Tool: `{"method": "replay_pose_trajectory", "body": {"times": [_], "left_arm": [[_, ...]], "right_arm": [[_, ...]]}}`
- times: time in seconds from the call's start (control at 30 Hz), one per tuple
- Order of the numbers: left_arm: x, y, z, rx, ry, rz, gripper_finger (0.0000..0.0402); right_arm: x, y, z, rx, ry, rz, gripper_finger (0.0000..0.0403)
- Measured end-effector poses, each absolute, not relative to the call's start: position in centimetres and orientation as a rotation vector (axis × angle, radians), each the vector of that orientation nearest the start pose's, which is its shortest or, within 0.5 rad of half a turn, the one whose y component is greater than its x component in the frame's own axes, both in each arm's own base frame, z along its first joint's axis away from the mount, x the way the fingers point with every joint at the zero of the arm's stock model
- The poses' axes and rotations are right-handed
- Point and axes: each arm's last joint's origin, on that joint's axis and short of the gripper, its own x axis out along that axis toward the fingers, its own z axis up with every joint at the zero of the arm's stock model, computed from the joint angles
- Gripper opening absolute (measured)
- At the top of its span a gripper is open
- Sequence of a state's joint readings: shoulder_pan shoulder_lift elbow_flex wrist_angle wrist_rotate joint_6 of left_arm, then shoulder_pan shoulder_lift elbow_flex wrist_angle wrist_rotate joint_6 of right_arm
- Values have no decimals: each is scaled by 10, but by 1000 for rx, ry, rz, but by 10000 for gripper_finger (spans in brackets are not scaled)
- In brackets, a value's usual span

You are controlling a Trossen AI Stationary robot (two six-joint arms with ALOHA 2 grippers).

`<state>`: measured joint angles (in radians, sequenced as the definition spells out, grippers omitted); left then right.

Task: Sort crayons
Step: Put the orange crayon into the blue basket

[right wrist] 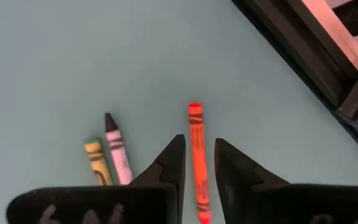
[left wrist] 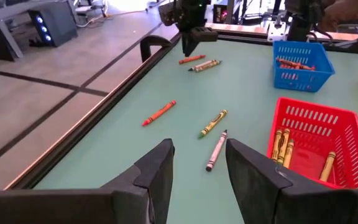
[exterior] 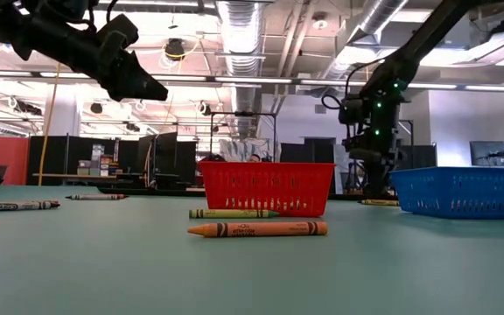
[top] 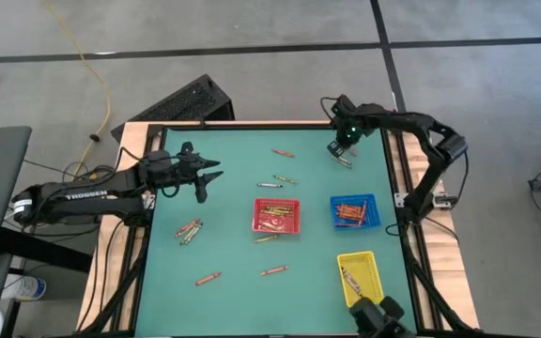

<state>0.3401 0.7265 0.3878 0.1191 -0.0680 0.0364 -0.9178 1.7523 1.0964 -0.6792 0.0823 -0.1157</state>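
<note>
An orange crayon (right wrist: 196, 163) lies flat on the green table (top: 224, 253) near its 1 o'clock corner, and the right tool (right wrist: 198, 163) stands directly over it with one finger on each side. The jaws are narrowly parted and straddle the stick; whether they already pinch it cannot be told, and the crayon looks to be still on the table. Just beside it lie a grey crayon (right wrist: 118, 149) and a yellow-green crayon (right wrist: 96, 162), close enough to be nudged.

The step in hand looks like the pick of this orange crayon. The next move calls for closing squarely on the stick, lifting it clear of its two neighbours, and carrying it to the blue tray (top: 356, 213) at 3 o'clock, which already holds orange crayons.

Other crayons remain loose: a pair near the centre top (top: 285, 179), one at 12 o'clock (top: 283, 152), a cluster at 9 o'clock (top: 189, 230), and two near 6 o'clock (top: 208, 278). The red tray (top: 278, 216) at the centre holds yellowish ones; the yellow tray (top: 360, 278) sits at 5 o'clock.

The left tool (left wrist: 196, 168) hangs above the table toward 10 o'clock, its jaws moderately parted and holding nothing.
</note>
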Motion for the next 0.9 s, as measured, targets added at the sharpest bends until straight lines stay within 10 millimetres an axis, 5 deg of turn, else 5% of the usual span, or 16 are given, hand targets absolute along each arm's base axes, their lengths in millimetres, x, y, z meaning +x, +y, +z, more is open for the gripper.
{"method": "replay_pose_trajectory", "body": {"times": [0.53, 0.9], "left_arm": [[158, 58, 234, 11, 219, 406, 137], [158, 58, 235, 3, 208, 414, 137]], "right_arm": [[191, -265, 141, 509, 1453, -684, 80], [190, -261, 143, 481, 1470, -609, 8]]}}
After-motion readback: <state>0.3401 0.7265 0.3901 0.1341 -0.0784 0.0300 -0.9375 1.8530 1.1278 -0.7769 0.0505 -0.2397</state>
